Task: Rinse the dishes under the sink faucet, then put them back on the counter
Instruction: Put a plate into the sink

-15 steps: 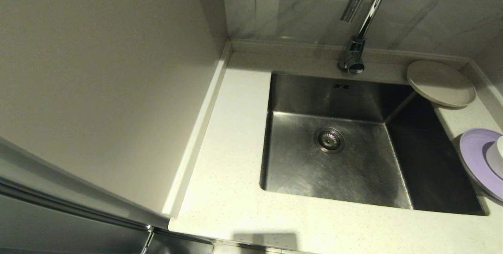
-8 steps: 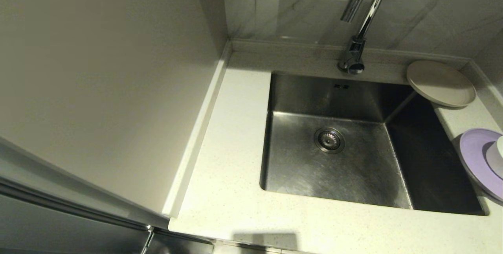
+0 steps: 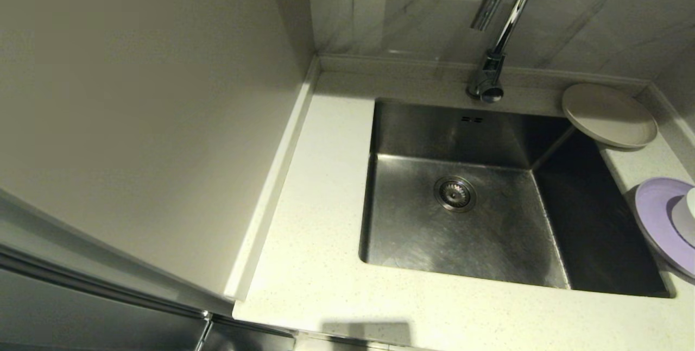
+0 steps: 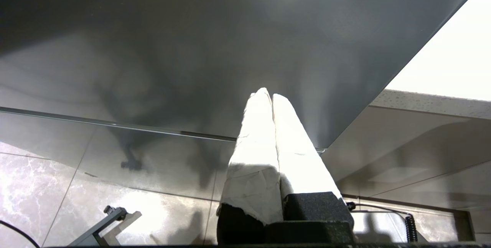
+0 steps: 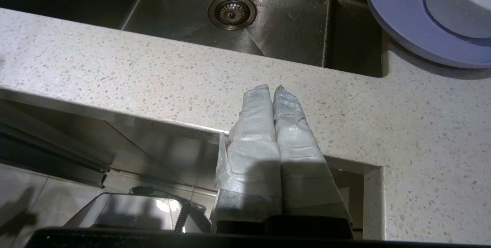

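Three dishes sit on the bench point(image 3: 320, 264) right of the sink point(image 3: 461, 220): beige plate point(image 3: 608, 114) far and overhanging, white bowl point(image 3: 690, 215) apparently atop the lavender plate point(image 3: 659, 220). Both claws, left point(image 4: 271, 100) and right point(image 5: 271, 94), are pressed together and empty below the bench's near edge, so a clumsy reach could tip either plate into the basin.

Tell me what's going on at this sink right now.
Nothing is being handled yet. The beige plate and the lavender plate, with the white bowl on it, sit on the counter right of the sink. No water runs from the faucet. The right gripper is shut at the counter's front edge; the left gripper is shut beside a grey panel.
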